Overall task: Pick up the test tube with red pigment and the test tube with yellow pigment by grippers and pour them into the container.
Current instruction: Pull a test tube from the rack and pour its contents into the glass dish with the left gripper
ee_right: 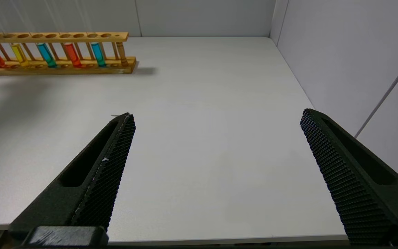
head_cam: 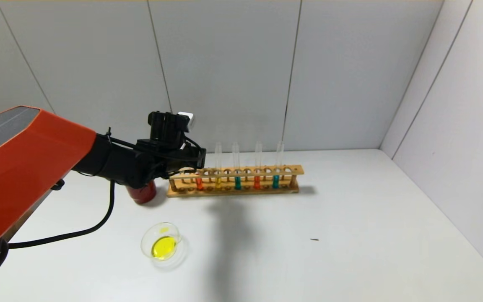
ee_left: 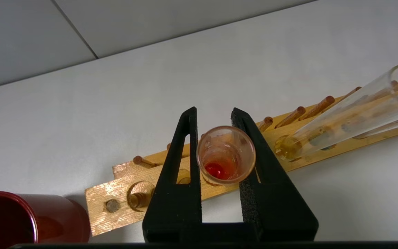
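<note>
A wooden rack [head_cam: 233, 191] holds several tubes. The leftmost is a test tube with red pigment [head_cam: 199, 183]. My left gripper [head_cam: 199, 161] is shut on its upper part while it stands in the rack. In the left wrist view the jaws [ee_left: 214, 110] touch both sides of its mouth [ee_left: 226, 155]. A test tube with yellow pigment [head_cam: 218, 181] stands beside it, also in the left wrist view [ee_left: 340, 124]. The clear container [head_cam: 170, 226] lies in front of the rack with yellow liquid in it. My right gripper [ee_right: 218, 114] is open and empty over the table's near right part.
A dark red cup [head_cam: 143, 193] stands just left of the rack, under my left arm. A second red tube [head_cam: 257, 181] and two teal tubes [head_cam: 237, 183] are in the rack. A small dark speck [head_cam: 315, 239] lies on the table. Walls close the back and right.
</note>
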Controlling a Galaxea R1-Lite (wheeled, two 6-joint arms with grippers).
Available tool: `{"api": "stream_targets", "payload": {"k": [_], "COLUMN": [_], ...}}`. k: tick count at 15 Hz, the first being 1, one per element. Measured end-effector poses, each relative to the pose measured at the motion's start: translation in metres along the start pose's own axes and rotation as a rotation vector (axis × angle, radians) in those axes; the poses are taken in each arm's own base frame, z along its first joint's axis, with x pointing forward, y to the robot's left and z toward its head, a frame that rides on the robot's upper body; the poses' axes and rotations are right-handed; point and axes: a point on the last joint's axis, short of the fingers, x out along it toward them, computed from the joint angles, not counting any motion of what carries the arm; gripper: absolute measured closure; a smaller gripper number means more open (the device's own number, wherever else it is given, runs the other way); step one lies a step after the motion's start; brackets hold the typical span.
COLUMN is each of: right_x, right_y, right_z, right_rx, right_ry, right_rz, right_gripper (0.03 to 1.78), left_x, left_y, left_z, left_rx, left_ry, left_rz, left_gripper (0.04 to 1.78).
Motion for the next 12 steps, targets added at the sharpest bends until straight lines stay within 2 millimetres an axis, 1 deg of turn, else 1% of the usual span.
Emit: {"api": "stream_targets", "payload": {"k": [3,6,9,12], "right_x": [0.000,0.000,0.000,0.000], "right_y": [0.000,0.000,0.000,0.000], "right_z": [0.000,0.000,0.000,0.000], "right_rx": [0.000,0.000,0.000,0.000], "right_ry": [0.000,0.000,0.000,0.000], "right_rz": [0.000,0.000,0.000,0.000], "right_gripper": [0.06,0.06,0.06,0.06], "left_x": [-0.008,-0.027,-0.056,-0.093], "left_y": [-0.002,-0.004,-0.002,0.001], "left_z": [0.013,0.036,0.068,0.098], "left_rx": [0.020,0.027,0.078,0.162], "left_ry": [-0.016,-0.048,-0.099,-0.142], "left_rz": [-0.003,-0.009,-0.008,-0.006], "left_gripper": [1.47,1.47,1.47,1.47]}}
